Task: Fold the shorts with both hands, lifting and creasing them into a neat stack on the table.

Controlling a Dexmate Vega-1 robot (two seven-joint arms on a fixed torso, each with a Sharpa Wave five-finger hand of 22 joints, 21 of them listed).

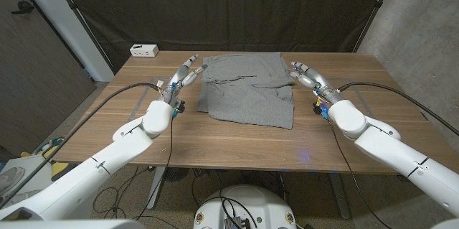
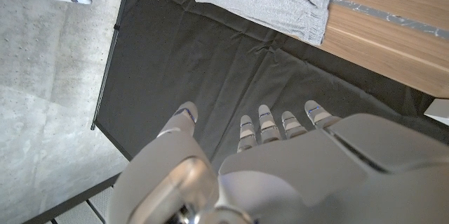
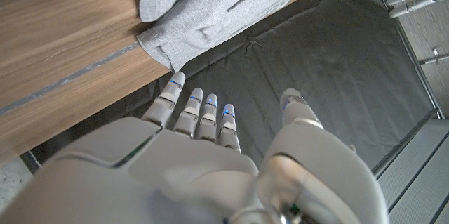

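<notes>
Spanning your workspace is the brown wooden table (image 1: 237,143), its grain smooth. Your soft, wrinkled grey fabric shorts (image 1: 247,89) lie flat at its far middle, between both hands. Your left hand (image 1: 183,75) and right hand (image 1: 307,76) flank them, fingers extended, holding nothing. A small white rectangular box (image 1: 144,50) sits at the far left corner.

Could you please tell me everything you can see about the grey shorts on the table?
The shorts are heather-grey soft knit fabric, lying spread and slightly rumpled on the far middle of the wooden table, not yet folded. One edge reaches the table's far edge. The left hand and right hand flank them near their far corners; neither touches the cloth.
</notes>
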